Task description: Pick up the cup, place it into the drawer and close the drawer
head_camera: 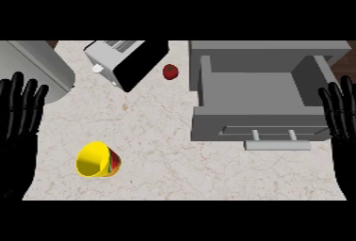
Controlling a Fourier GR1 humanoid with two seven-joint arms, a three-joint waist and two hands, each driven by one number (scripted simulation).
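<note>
No readable text, label, brand, number or sign on anything here

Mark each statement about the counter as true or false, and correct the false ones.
1. The yellow cup lies on the counter. True.
2. The drawer is closed. False: it is pulled open and holds nothing visible.
3. The left hand holds the cup. False: it is open at the left edge, apart from the cup.
4. A small red object sits beside the toaster. True.
5. The right hand is open at the right edge. True.
</note>
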